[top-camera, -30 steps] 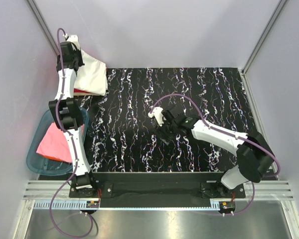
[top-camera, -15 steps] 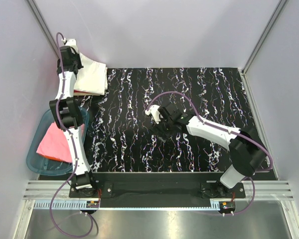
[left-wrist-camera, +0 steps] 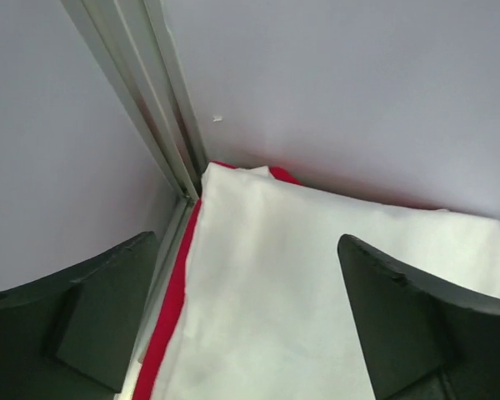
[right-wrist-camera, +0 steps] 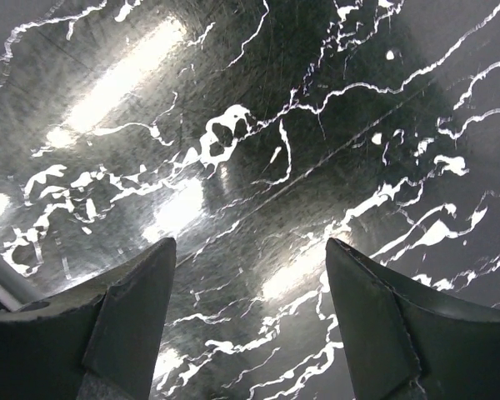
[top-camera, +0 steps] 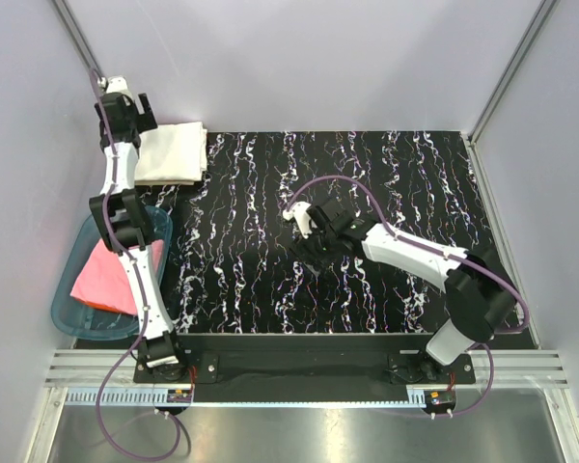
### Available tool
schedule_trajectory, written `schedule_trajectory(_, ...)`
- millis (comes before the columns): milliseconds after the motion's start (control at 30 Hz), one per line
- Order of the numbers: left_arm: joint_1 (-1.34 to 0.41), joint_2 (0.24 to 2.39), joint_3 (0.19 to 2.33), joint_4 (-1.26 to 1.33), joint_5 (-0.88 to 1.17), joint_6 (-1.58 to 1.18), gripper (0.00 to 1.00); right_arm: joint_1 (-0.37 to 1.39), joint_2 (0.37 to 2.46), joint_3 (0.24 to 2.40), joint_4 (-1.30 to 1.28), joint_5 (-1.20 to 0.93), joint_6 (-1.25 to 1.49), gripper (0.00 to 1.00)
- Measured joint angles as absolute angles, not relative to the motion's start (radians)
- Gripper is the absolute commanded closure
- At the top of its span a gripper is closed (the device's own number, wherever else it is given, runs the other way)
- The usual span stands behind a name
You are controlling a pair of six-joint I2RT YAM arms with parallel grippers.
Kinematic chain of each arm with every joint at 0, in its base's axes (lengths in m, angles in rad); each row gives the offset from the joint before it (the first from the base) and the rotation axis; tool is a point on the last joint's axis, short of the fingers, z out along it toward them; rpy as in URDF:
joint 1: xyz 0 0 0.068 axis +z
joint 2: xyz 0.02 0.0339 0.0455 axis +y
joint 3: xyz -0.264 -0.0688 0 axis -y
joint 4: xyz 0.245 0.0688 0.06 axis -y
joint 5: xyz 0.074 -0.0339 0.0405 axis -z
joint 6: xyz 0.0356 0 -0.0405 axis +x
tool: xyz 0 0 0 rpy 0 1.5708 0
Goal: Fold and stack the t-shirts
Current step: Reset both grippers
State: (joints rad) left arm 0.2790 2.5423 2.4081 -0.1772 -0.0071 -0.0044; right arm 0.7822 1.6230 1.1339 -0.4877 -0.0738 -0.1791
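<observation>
1. The folded stack (top-camera: 172,154) lies on the far-left corner of the surface (top-camera: 415,193), with the upper t-shirt (left-wrist-camera: 317,292) on the lower t-shirt (left-wrist-camera: 171,308).
2. The bin (top-camera: 66,318) sits off the surface's left edge, with a loose t-shirt (top-camera: 101,280) inside.
3. The left hand (top-camera: 130,108) is above the surface's far-left corner, and the right hand (top-camera: 309,253) is over its middle.

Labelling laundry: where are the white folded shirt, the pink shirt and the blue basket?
white folded shirt (top-camera: 174,154), top view, middle of upper face.
pink shirt (top-camera: 101,280), top view, its centre.
blue basket (top-camera: 82,323), top view, near wall.

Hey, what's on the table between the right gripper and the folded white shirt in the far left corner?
Nothing. In the top view, only bare marbled table runs between the right gripper and the white shirt.
</observation>
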Motion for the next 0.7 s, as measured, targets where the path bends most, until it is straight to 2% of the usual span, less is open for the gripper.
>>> schedule_trajectory(133,0.244,2.472,2.307,-0.167,-0.002,-0.071,0.01,0.770,1.553,1.091,-0.472,-0.094,-0.118,0.20)
schedule_trajectory(233,0.167,2.342,2.120,-0.166,0.021,-0.141,0.01,0.752,1.454,1.016,-0.438,-0.109,-0.040,0.20)
schedule_trajectory(467,-0.236,1.973,1.710,-0.167,0.173,-0.336,0.01,0.736,1.252,0.833,-0.312,-0.122,0.187,0.19)
schedule_trajectory(500,-0.292,1.932,1.668,-0.157,0.198,-0.357,0.01,0.736,1.225,0.808,-0.293,-0.121,0.226,0.18)
schedule_trajectory(533,-0.355,1.877,1.609,-0.149,0.232,-0.392,0.01,0.735,1.199,0.784,-0.273,-0.118,0.263,0.11)
schedule_trajectory(633,-0.474,1.703,1.398,-0.095,0.326,-0.495,0.01,0.732,1.131,0.725,-0.228,-0.102,0.380,0.00)
schedule_trajectory(700,-0.501,1.563,1.205,-0.022,0.375,-0.581,0.01,0.731,1.079,0.678,-0.192,-0.086,0.469,0.00)
